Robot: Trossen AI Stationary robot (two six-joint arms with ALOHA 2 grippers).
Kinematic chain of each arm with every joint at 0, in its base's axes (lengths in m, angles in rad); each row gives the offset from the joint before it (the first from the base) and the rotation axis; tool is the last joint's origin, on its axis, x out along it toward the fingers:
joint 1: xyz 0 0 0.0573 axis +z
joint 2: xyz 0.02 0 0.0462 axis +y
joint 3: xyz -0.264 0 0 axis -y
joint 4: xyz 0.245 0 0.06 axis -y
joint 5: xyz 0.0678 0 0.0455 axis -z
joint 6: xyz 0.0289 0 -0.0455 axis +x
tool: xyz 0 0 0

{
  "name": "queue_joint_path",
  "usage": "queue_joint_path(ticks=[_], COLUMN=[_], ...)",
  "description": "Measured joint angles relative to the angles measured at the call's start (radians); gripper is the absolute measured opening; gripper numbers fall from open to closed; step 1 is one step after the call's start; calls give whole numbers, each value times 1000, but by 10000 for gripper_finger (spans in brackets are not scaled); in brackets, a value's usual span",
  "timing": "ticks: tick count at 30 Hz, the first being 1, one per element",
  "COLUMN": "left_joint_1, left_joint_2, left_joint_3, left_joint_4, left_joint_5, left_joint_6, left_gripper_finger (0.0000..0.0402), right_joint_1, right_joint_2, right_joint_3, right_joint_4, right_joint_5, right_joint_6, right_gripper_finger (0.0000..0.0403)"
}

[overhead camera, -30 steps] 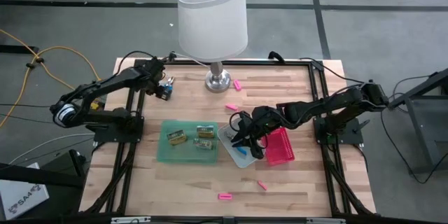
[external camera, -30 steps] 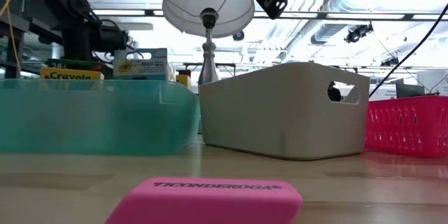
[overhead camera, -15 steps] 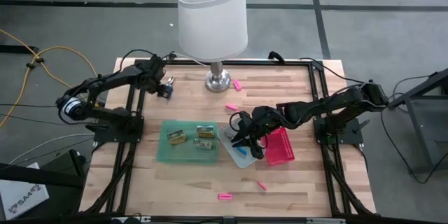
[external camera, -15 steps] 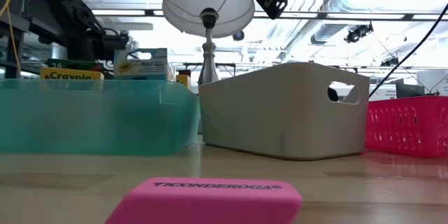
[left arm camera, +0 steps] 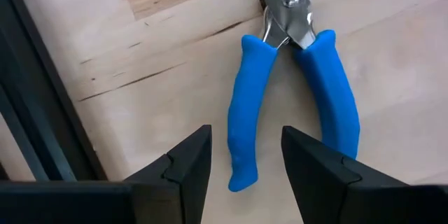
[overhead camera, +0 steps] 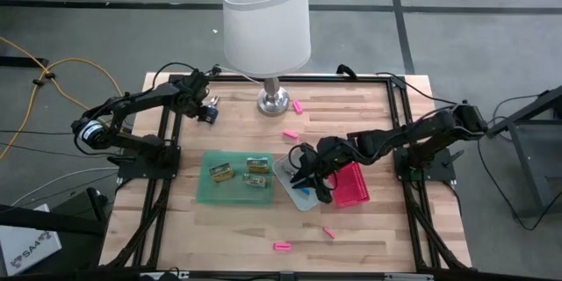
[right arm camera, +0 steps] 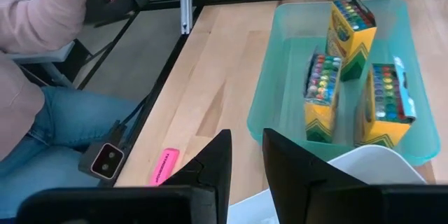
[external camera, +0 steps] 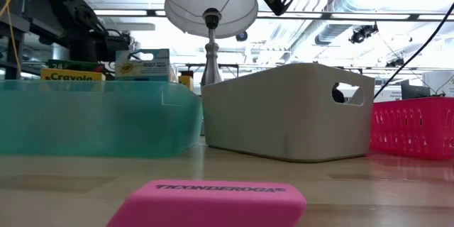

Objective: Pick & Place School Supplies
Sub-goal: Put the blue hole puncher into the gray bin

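Pliers (left arm camera: 294,77) with blue handles lie flat on the bench (overhead camera: 369,228) near its 11 o'clock corner, just to the 9 o'clock side of the lamp (overhead camera: 266,26) base. I read my left gripper (left arm camera: 241,157) directly over them, fingers spread, with the tip of one blue handle showing in the gap between them; I see no contact with the tool. In the high view the left gripper (overhead camera: 204,104) sits at the end of the arm reaching in from the 9 o'clock edge.

Three crayon packs (right arm camera: 350,77) stand inside the green tray (overhead camera: 235,176) at mid-bench; the low view shows their printed tops above the tray wall (external camera: 92,117). The grey tray (external camera: 291,110) sits immediately at the green tray's 3 o'clock side and holds a blue item (overhead camera: 304,191) that I cannot identify. The pink tray (overhead camera: 349,184) touches the grey one on its 3 o'clock side.

My right gripper (overhead camera: 307,171) hangs over the grey tray. Its fingers (right arm camera: 210,164) stand a narrow gap apart and I see nothing between them.

Pink erasers lie loose: two (overhead camera: 298,105) near the lamp base, two (overhead camera: 281,246) toward the 6 o'clock edge, one of these close to the low camera (external camera: 209,200).

A seated person (right arm camera: 42,56) is visible beyond the bench edge in the right wrist view.
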Motion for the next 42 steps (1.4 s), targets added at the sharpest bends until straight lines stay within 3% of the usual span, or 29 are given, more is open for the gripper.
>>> queue_joint_path(ticks=[29, 42], left_joint_1=[-74, -73], left_joint_2=[83, 84], left_joint_3=[2, 2], left_joint_4=[10, 16], left_joint_5=[-83, -72], left_joint_6=[-53, -57], left_gripper_finger=[164, 84], right_joint_1=[24, 24], right_joint_2=[0, 0], right_joint_3=[0, 0], right_joint_4=[14, 14], right_joint_5=[2, 2], right_joint_6=[4, 4], right_gripper_finger=[73, 73])
